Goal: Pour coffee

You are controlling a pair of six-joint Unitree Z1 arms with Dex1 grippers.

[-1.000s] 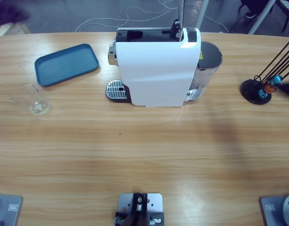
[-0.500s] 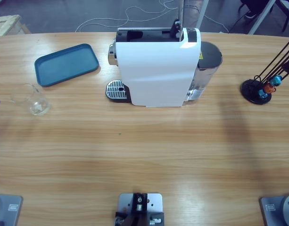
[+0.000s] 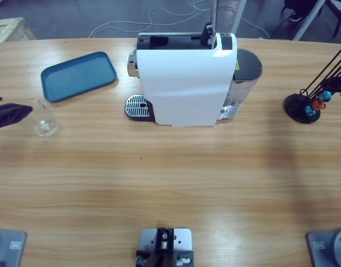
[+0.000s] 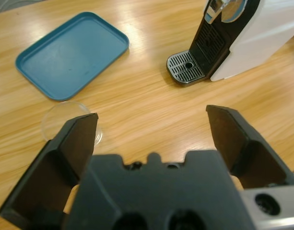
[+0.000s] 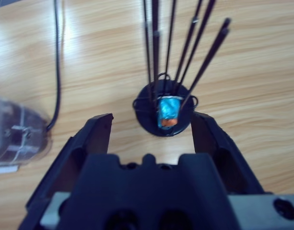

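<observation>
A white coffee machine (image 3: 187, 83) stands at the table's back middle, its drip tray (image 3: 138, 105) on its left side. An empty clear glass (image 3: 43, 118) sits at the far left. My left gripper (image 3: 8, 111) comes in from the left edge, just short of the glass. The left wrist view shows my left gripper (image 4: 151, 117) open, with the glass (image 4: 65, 120) by its left jaw and the drip tray (image 4: 187, 69) beyond. My right gripper (image 5: 154, 120) is open above a black wire capsule stand (image 5: 163, 122) that holds a blue capsule (image 5: 168, 111).
A blue tray (image 3: 78, 75) lies at the back left, empty. The capsule stand (image 3: 302, 107) sits at the far right with its long wires slanting up. The machine's water tank (image 3: 245, 78) is on its right side. Cables trail on the floor behind the table.
My left gripper has come into the high view from the left edge toward the glass. At the right edge, the right gripper has moved in over the capsule stand.
</observation>
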